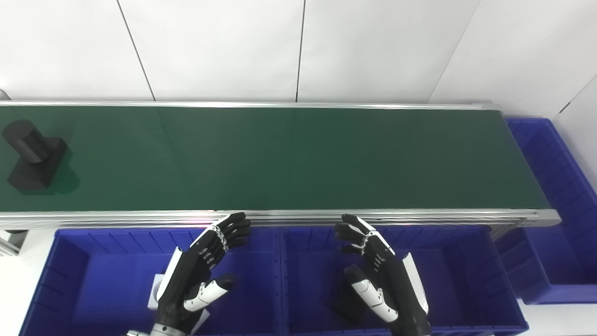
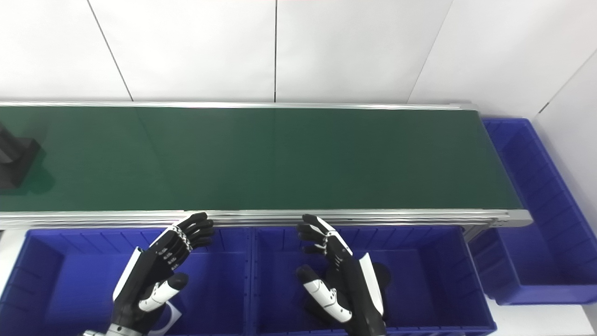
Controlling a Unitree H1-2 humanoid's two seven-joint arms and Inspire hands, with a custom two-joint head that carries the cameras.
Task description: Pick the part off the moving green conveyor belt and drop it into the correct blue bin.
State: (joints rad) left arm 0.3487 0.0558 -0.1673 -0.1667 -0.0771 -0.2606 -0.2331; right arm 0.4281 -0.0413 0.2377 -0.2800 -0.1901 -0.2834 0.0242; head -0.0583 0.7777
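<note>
The black part (image 1: pixel 31 156) – a cylinder on a block base – sits at the far left of the green conveyor belt (image 1: pixel 289 158), well apart from both hands. The left robot hand (image 1: pixel 201 275) and right robot hand (image 1: pixel 380 275) hover released, fingers apart, over the blue bins (image 1: pixel 280 280) – grasping nothing

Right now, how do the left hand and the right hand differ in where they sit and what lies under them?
The left hand hovers over the left blue bin, where a white part shows beside it; the right hand hovers over the middle blue bin, above a dark part. They mirror each other, thumbs pointing inward. Both are open, empty and short of the green conveyor belt.
</note>
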